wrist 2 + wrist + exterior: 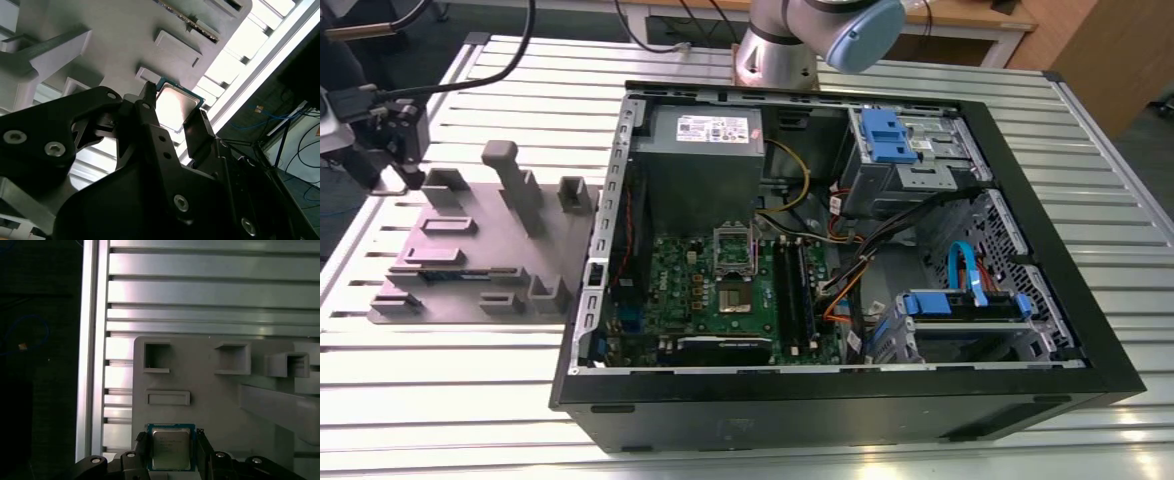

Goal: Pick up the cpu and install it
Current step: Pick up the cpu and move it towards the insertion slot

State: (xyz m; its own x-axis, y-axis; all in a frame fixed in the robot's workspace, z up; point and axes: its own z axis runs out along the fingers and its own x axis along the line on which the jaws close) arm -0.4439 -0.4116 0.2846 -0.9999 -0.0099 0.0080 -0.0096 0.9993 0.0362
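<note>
Claw point(175, 111) clamped on the cpu point(171, 446), one finger against each of two opposite edges; I judge this keeps the metal top and underside untouched. Cpu is at the grey fixture tray's point(225, 400) edge nearest the slatted tabletop's point(200, 290) rim. Open computer case point(854, 410) lies past the tray's opposite edge.

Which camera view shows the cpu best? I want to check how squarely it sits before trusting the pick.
The first wrist view: the cpu faces the camera squarely, metal top and rim plain. The second wrist view shows it slanted, washed by glare, and partly behind the tool.
</note>
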